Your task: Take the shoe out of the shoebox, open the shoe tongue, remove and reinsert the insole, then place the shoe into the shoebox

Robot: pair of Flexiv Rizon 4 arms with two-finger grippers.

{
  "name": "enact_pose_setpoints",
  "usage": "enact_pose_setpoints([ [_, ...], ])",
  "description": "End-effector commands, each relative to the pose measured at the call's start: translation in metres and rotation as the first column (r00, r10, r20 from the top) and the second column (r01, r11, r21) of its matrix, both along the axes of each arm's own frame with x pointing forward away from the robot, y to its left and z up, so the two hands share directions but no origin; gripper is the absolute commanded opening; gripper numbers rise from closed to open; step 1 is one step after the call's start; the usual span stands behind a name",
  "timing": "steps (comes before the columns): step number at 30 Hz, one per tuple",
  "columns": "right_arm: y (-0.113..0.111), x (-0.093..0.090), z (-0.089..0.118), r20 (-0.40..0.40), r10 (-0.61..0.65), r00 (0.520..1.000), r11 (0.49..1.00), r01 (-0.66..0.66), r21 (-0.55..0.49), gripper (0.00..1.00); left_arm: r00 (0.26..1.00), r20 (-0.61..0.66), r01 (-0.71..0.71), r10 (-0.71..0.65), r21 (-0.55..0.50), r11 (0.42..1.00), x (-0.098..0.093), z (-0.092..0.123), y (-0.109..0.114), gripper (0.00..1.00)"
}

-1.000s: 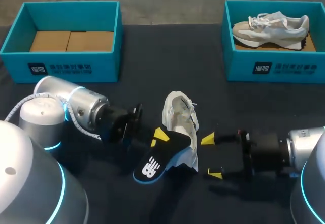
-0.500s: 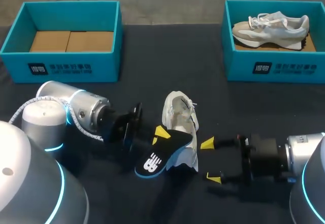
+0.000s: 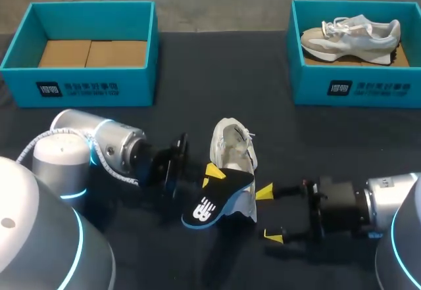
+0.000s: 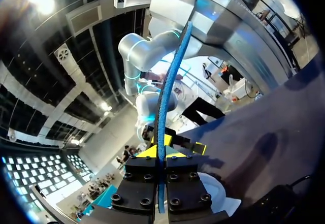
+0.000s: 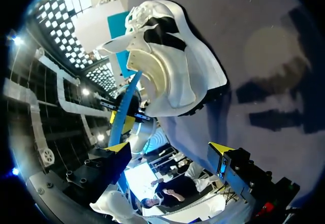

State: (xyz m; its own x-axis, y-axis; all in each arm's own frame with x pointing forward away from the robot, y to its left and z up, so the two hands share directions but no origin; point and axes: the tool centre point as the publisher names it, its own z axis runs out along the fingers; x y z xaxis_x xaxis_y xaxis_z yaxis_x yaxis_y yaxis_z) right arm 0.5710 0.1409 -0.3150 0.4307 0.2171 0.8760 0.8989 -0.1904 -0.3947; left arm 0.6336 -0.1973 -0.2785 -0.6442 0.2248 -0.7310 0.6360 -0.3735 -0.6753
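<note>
Now, step: reinsertion, by my judgement; slide the insole in flat along the opening while the heel is steadied.
Shoe: on dark tabletop (image 3: 197, 66), white low-top sneaker (image 3: 231, 148), just ahead of spread right jaws, apart.
Insole: black foam insole, blue underside (image 3: 214, 203), pinched edgewise in left jaws, far end over sneaker's heel.

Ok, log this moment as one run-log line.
left gripper: shut on insole, at near end of shoe | right gripper: open, beside shoe | shoe: on table, insole out
</note>
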Motion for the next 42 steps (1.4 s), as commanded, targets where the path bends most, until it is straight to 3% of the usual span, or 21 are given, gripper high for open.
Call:
enact_pose_setpoints([
  [1, 0.006, 0.0, -0.001, 0.01, -0.004, 1.0, 1.0, 0.004, 0.002, 1.0, 1.0, -0.003, -0.005, 0.005, -0.001, 1.0, -0.002, -0.002, -0.001, 0.0],
  [24, 0.008, 0.001, -0.002, 0.018, -0.021, 1.0, 1.0, 0.021, 0.005, 1.0, 0.996, -0.081, -0.022, 0.023, 0.013, 1.0, 0.004, -0.016, 0.001, 0.0],
  [42, 0.008, 0.001, -0.002, 0.018, -0.021, 1.0, 1.0, 0.021, 0.005, 1.0, 0.993, -0.111, -0.036, 0.04, 0.04, 0.999, 0.012, -0.027, -0.01, 0.0],
])
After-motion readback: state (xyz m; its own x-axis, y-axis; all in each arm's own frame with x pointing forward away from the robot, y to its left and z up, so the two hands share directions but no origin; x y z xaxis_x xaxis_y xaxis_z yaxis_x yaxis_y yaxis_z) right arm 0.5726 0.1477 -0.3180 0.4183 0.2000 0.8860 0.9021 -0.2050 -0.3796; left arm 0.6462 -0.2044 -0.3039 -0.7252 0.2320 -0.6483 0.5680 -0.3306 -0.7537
